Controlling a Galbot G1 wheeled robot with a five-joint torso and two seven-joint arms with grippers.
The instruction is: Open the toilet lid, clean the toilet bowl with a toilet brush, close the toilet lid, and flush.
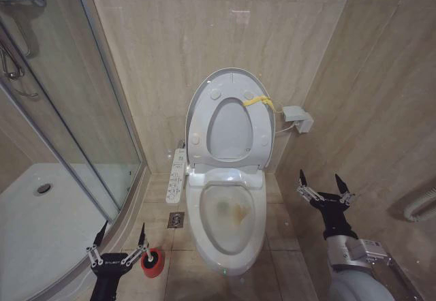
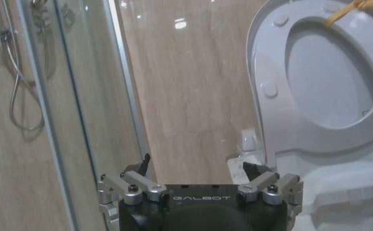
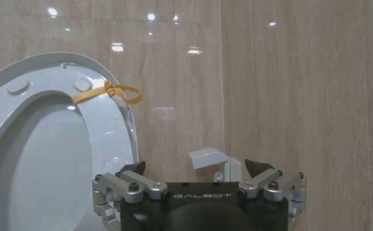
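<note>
The toilet lid (image 1: pixel 227 83) stands raised against the beige tiled wall (image 1: pixel 204 28), with the ring seat (image 1: pixel 230 127) lifted against it; a yellow tag (image 1: pixel 259 101) loops at the rim. Below, the toilet bowl (image 1: pixel 228 223) lies open, its glossy white ceramic marked by brownish-yellow stains. The head view alone takes in the bowl, the red holder cup (image 1: pixel 154 261) on the floor at the bowl's left and the control panel (image 1: pixel 176 176). The left wrist view adds the shower hose behind the glass door (image 2: pixel 77 96); the right wrist view gives the round bumpers under the lid and a grey wall box (image 3: pixel 209 159). The left claw (image 1: pixel 121 236) hovers wide just beside the cup, left of the bowl. The right claw (image 1: pixel 321 180) stands wide, right of the bowl, apart from the lid.
</note>
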